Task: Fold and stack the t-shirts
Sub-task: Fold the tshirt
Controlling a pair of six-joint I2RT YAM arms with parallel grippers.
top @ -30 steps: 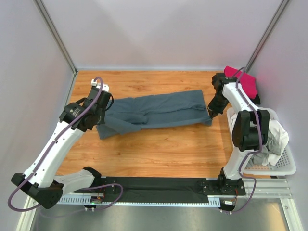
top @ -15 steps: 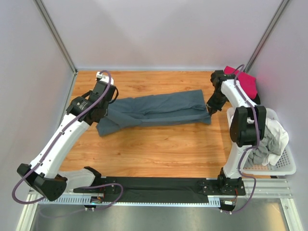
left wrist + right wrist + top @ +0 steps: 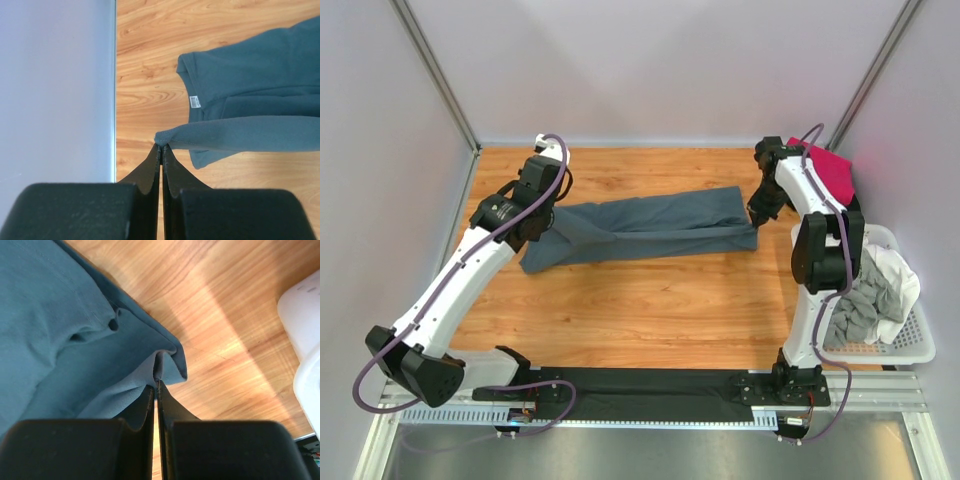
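**Mid-fold, both ends pinched**

The left gripper [image 3: 161,146] is closed tight, a tuck of the slate blue-grey t-shirt [image 3: 650,228] nipped at its fingertips. The right gripper [image 3: 156,384] is clamped the same way on a bunched edge at its tips. The shirt lies stretched between them on the table [image 3: 650,300], partly doubled lengthways. The lengthwise fold looks to be the step in hand. Next, both pinched edges should travel across together — evenly, cloth taut — before either lets go.

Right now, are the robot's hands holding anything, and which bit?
Yes. Both pinch the blue-grey t-shirt: the left hand grips a folded edge at its collar end, and the right hand grips a bunched edge at the opposite end.
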